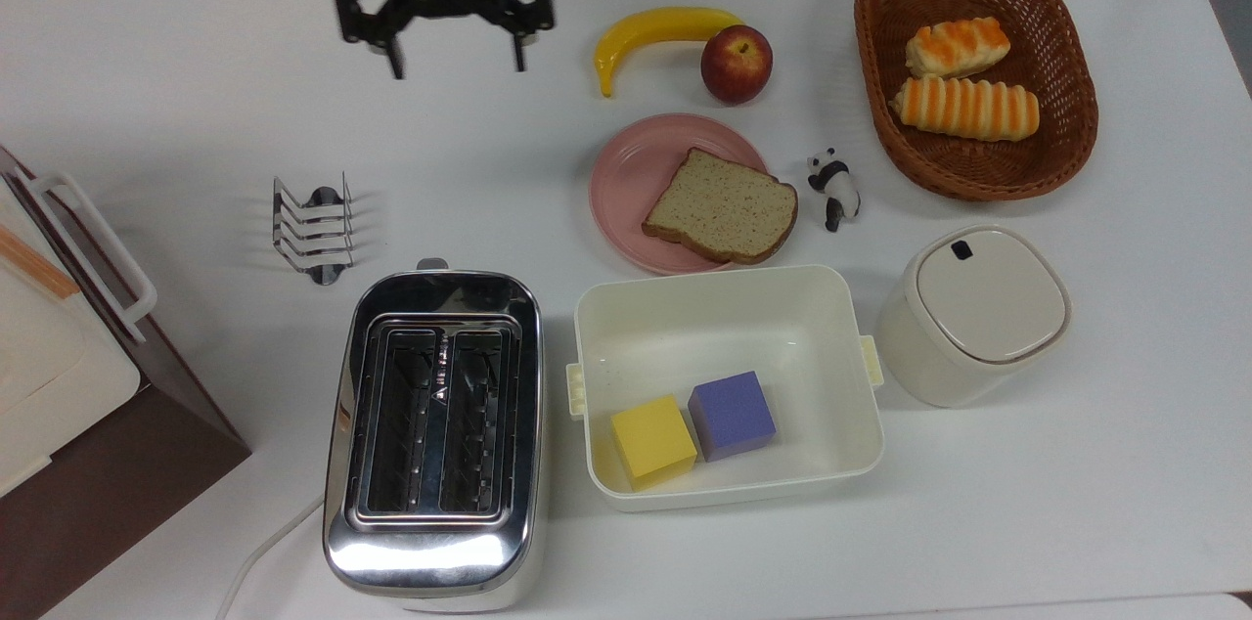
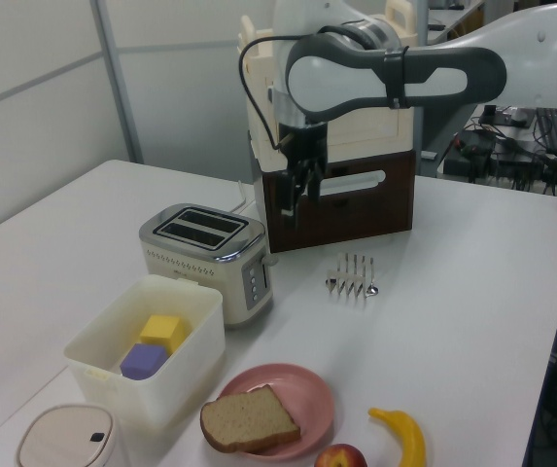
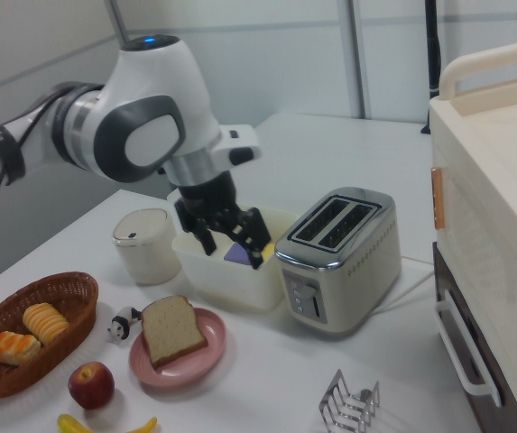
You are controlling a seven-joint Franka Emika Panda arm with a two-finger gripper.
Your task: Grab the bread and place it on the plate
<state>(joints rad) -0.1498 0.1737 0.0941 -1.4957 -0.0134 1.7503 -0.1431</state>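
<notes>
The white table (image 1: 196, 111) carries a chrome toaster (image 1: 433, 429) with 2 slots. The gripper (image 1: 457, 67) hangs above bare table, fingers spread wide, holding nothing. The bread (image 1: 722, 206) lies flat on the pink plate (image 1: 626, 180), overhanging its rim toward the top view's right.
</notes>
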